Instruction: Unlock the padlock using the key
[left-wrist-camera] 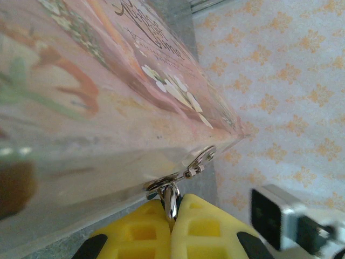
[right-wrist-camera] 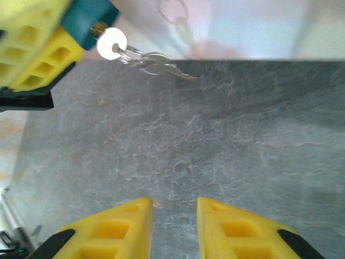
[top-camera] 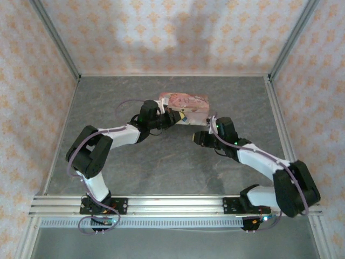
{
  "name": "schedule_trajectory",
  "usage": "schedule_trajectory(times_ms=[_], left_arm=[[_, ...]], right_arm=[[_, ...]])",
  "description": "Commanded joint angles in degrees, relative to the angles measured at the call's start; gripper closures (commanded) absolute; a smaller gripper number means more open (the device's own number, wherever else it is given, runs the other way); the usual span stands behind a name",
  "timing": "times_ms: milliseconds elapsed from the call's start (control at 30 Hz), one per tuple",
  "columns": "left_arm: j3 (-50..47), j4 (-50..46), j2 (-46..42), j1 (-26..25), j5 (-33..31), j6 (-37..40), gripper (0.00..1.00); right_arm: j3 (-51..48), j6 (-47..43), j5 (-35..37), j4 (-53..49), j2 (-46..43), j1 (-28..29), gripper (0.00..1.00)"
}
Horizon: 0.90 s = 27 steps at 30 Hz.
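Left claw [left-wrist-camera: 173, 211] clenched on padlock [left-wrist-camera: 171, 195] (at box [left-wrist-camera: 108, 97] edge); right claw [right-wrist-camera: 174, 208] parted, empty; key [right-wrist-camera: 164, 67] at 12 o'clock.

A grey marbled table [top-camera: 161, 167] carries a pink floral box [top-camera: 186, 102] near its far edge.

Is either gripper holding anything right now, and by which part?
Left gripper pinches the padlock by its shackle, at the box's clasp. Right gripper is open, holding nothing; the keys hang from the padlock.
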Motion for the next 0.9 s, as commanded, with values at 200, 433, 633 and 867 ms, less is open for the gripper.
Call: schedule_trajectory(times_ms=[200,433,633,867], left_arm=[[2.32,-1.13,0.24,-0.5,0.38,1.31,1.0],[2.1,-1.48,0.06,-0.51,0.37,1.32,1.0],[2.36,-1.68,0.13,-0.51,0.87,1.3,1.0],[3.32,-2.14,0.32,-0.43,1.57,1.15,1.0]], right_arm=[[11.19,-13.32,16.33,-11.87,-3.49,5.17,0.71],[19.75,-17.31,17.8,-14.03,5.68,7.14,0.65],[22.26,-19.48,18.84,-14.27,10.28,8.21,0.58],[24.18,-22.46,19.34,-15.04,13.32,8.3,0.56]])
